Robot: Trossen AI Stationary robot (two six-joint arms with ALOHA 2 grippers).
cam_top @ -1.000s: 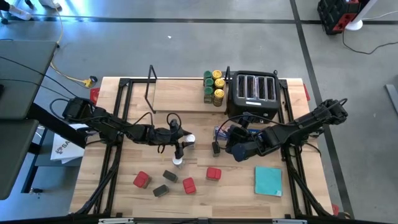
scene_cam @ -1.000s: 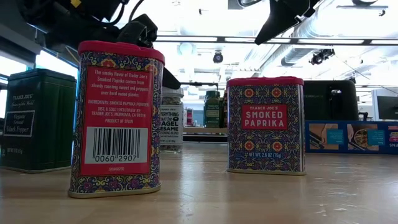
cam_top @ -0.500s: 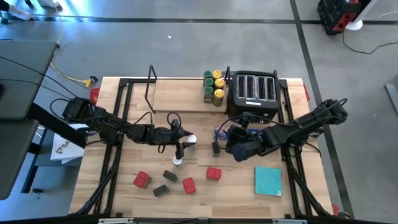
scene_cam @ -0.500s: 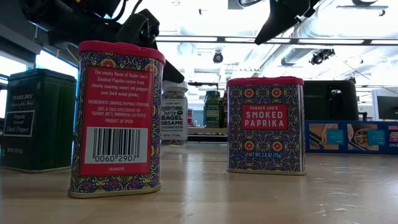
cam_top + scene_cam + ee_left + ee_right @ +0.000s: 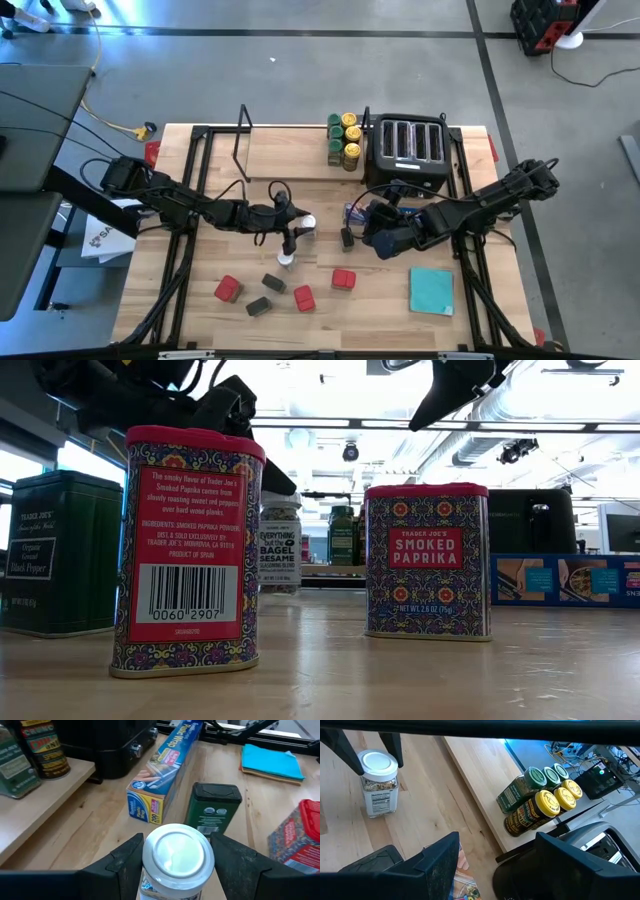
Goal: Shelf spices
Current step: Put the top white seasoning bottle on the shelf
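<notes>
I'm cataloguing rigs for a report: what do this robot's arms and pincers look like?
Both arms are dark, jointed, with thin black cables looped along them. The left pincer has two flat black fingers with angular tips; the right pincer has the same broad black fingers.

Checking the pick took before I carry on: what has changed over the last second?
The left gripper holds the white-lidded bagel seasoning jar, and the low view shows the jar a little higher than a second ago, so it has been raised slightly off the table. The right gripper stayed open and in place. The paprika tins and the jars on the shelf have not moved.
</notes>
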